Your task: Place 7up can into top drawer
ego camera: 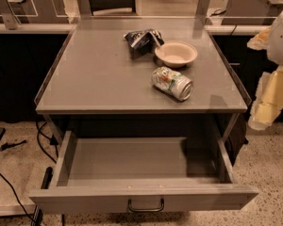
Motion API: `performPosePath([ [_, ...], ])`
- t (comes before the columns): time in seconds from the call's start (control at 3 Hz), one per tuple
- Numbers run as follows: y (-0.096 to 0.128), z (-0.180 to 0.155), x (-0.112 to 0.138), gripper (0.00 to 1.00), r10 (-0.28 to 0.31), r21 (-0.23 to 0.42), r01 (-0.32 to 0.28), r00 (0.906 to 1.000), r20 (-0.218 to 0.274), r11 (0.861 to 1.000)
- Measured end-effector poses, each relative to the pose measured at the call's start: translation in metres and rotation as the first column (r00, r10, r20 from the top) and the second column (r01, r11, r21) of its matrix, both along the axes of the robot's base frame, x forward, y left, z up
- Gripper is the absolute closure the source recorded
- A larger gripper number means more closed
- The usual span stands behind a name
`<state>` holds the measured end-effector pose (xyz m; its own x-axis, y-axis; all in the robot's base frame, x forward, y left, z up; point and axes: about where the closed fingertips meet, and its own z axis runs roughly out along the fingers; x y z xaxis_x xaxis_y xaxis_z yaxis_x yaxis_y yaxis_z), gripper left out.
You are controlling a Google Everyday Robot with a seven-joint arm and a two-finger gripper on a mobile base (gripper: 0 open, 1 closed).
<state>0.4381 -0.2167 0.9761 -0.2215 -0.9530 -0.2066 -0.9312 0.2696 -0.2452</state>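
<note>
The 7up can point(172, 83) lies on its side on the grey table top point(99, 74), right of the middle, with its shiny metal end facing the front right. The top drawer point(141, 199) is pulled wide open below the table top; its grey inside is bare and its dark bar handle point(146, 206) faces me. My gripper point(266, 105) hangs at the right edge of the view, beside the table's right side, well apart from the can and above the floor.
A round beige bowl point(176, 53) stands just behind the can. A dark wrinkled snack bag point(141, 40) lies behind and left of the bowl. Low clear rails edge the table's sides. Cables point(19, 173) run over the floor at the left.
</note>
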Motion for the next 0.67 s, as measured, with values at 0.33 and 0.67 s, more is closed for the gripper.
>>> performPosePath([
  [0.33, 0.0, 0.0, 0.0, 0.0, 0.0, 0.0, 0.0, 1.0, 0.0, 1.0],
  [0.67, -0.0008, 0.0013, 0.0029, 0.0, -0.013, 0.01, 0.013, 0.9999, 0.007, 1.0],
])
